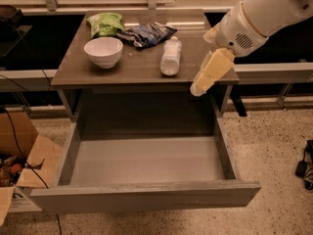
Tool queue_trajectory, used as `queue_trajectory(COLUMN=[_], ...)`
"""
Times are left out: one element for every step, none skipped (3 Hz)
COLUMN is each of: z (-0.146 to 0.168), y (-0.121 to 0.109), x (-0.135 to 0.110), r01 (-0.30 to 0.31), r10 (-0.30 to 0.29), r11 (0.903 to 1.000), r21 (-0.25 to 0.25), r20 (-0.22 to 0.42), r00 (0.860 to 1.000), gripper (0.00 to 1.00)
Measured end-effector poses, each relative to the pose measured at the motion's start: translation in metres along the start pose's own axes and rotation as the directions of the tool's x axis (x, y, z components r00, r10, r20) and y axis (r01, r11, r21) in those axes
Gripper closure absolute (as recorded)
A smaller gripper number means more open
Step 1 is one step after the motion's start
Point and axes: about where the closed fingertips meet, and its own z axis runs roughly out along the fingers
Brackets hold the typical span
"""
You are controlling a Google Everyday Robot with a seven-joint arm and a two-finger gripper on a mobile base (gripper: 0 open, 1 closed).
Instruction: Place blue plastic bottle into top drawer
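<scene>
The blue plastic bottle (171, 57), whitish with a pale label, lies on its side on the brown table (132, 72), right of centre. The top drawer (146, 160) is pulled wide open below the table, and nothing lies on its grey floor. My gripper (198, 88) hangs from the white arm (264, 13) at the table's front right edge, pointing down and left. It is a short way to the right of the bottle and nearer the front, above the drawer's back right corner, and holds nothing.
A white bowl (103, 51) stands on the table's left. A green bag (105, 23) and a dark blue snack bag (146, 34) lie at the back. An open cardboard box (22, 168) sits on the floor left of the drawer. A black object (305, 165) lies at the far right.
</scene>
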Motion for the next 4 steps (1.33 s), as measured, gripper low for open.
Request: queue_trajectory(z=[0.004, 0.026, 0.049, 0.087], y=[-0.001, -0.015, -0.039, -0.072], x=[0.002, -0.007, -0.019, -0.017], r01=[-0.035, -0.090, -0.145, -0.243], r10=[0.035, 0.089, 0.139, 0.231], r11=[0.9994, 0.9959, 0.9890, 0.9691], r21=[0.003, 0.011, 0.030, 0.043], r20=[0.010, 0.064, 0.139, 0.189], r00=[0.999, 0.994, 0.981, 0.954], gripper=[0.00, 0.00, 0.00, 0.00])
